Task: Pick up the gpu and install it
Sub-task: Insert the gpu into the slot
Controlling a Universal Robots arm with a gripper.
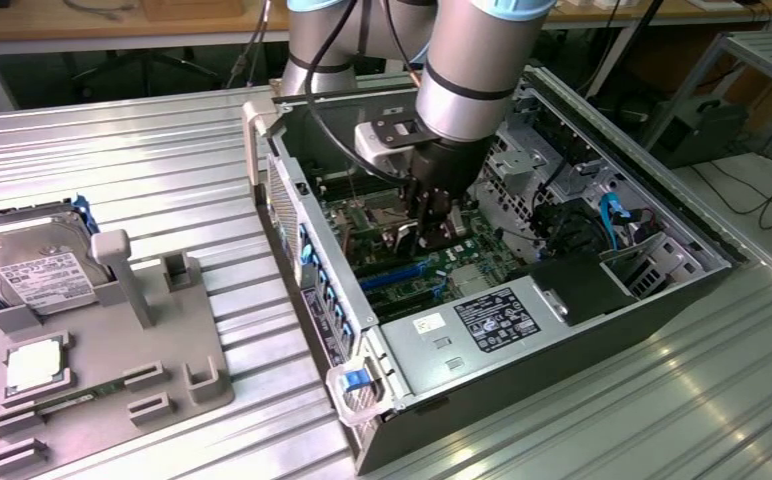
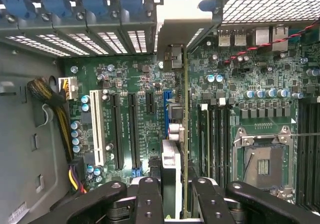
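So in the exterior view the gripper (image 1: 433, 218) is reaching deep into the open case (image 1: 413, 430), and the gpu (image 1: 420, 243) hangs between its fingers just over the motherboard (image 1: 359, 215). The tray (image 1: 206, 390) with the hard drive (image 1: 33, 265) sits well apart on the exterior view's left, so no worry there. From this angle I honestly can't tell if the card is upright or a bit tilted, and a tilt is what would jam one end in first. The wrist view is the useful one: the jaws are pinching the gpu (image 2: 176, 114) edge-on. The card runs right beside the blue slot (image 2: 167, 102), with its silver bracket (image 2: 184, 22) up by the rear slot openings (image 2: 115, 39). My guess at what bites here: the card edge looks a touch off the slot line, toward the memory slots (image 2: 215, 134), so pressing down could land the contacts on the board instead of in the slot. The bracket could also snag on the case's rear frame, and the card could twist or slip in that narrow grip.
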